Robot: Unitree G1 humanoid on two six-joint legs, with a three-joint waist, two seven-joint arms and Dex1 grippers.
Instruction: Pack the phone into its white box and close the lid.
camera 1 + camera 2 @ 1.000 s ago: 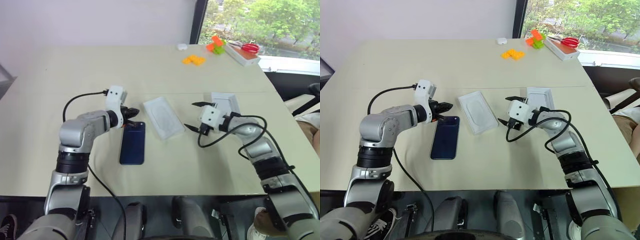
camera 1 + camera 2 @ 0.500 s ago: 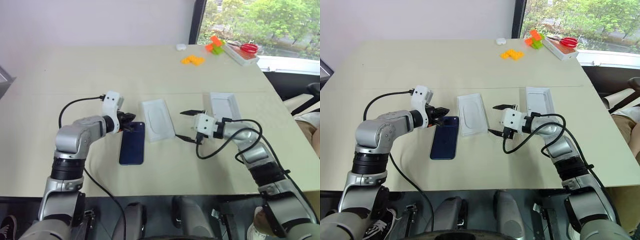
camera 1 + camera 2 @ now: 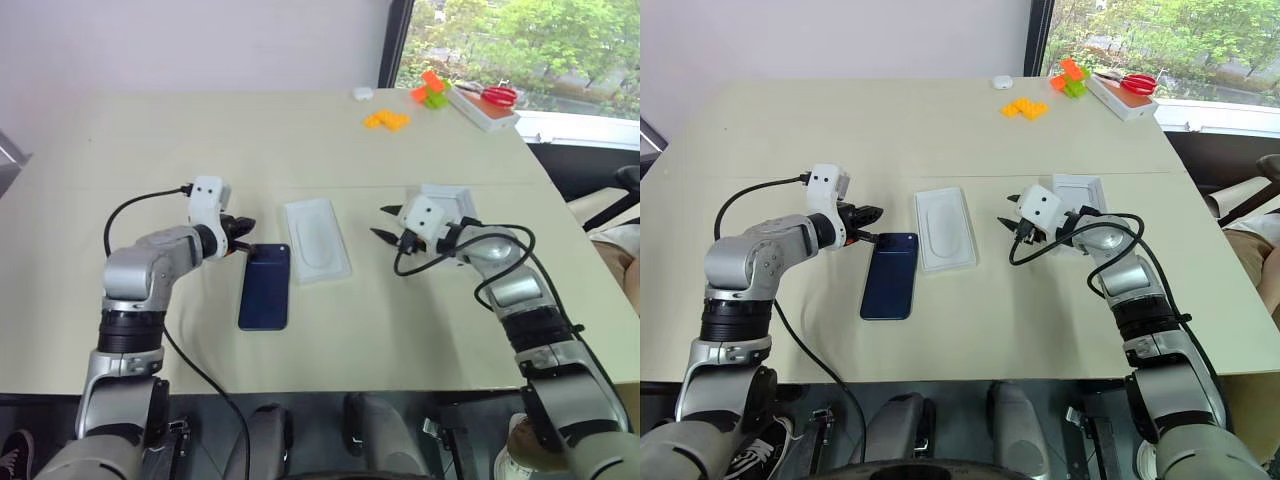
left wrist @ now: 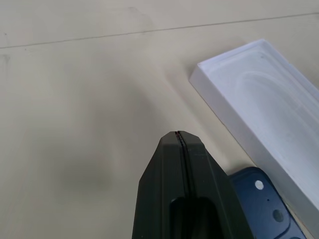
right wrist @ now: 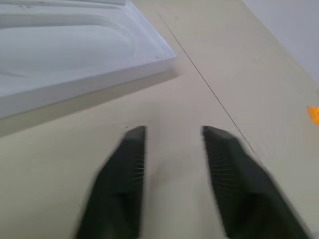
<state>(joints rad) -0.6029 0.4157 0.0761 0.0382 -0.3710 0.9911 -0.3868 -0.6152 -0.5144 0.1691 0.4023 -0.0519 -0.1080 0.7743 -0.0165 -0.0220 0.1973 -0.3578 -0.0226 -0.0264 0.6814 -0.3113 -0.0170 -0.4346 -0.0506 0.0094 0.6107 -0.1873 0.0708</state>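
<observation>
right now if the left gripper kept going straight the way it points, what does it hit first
Probably the white box. The shut left gripper sits at the phone's top corner and aims across toward the box's near long wall; depth is hard to judge, so it might skim the table first.

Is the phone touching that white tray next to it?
Apart. The right eye view shows a strip of bare table between the phone and the white tray.

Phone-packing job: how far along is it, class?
Done: nothing; the glossy navy slab phone lies beside the empty shallow white cardboard box. In hand: shut left gripper at the phone's corner; right gripper open, empty. Left: boxing the phone, fitting the white cardboard lid.
</observation>
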